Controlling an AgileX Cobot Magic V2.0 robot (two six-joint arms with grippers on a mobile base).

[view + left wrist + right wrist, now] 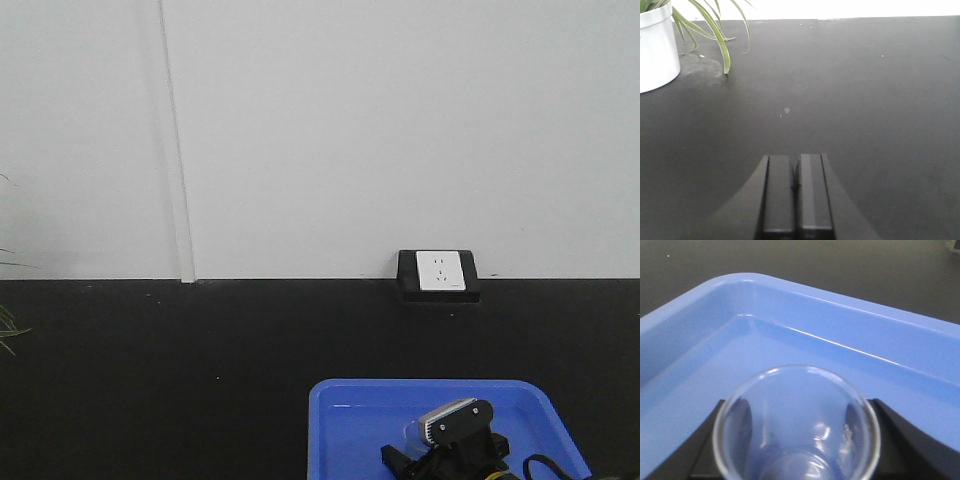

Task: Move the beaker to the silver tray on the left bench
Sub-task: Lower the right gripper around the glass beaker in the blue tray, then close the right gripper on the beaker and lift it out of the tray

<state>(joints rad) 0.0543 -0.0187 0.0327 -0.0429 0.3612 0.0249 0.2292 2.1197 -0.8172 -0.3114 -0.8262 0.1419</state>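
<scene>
R end effector (796,445): closed onto beaker (796,422), one dark finger (702,460) on each side, both tight against the glass. Beaker upright, mouth toward the R wrist cam, clear, looks empty. It's inside the rim of the blue tray (700,315). Can't tell if the base sits on the tray floor or hangs just off it, as the bottom is out of shot.

Front cam: tray sits on black bench (150,380), lower right of view. R arm is at the bottom edge over the tray's near part. Beaker is only a faint clear patch beside the wrist hw there. White wall (400,120) behind the bench. Outlet (440,272) in a black housing at the wall/bench line, beyond the tray's far edge. A few green leaves (8,330) at the far left edge.

L end effector (796,187): jaws pressed together w/ only a hair-thin seam, nothing held. Sits low over the bench surface, touching nothing. White pot (655,50) w/ green plant (715,30) at top left of L wrist view, well apart from the fingers.
</scene>
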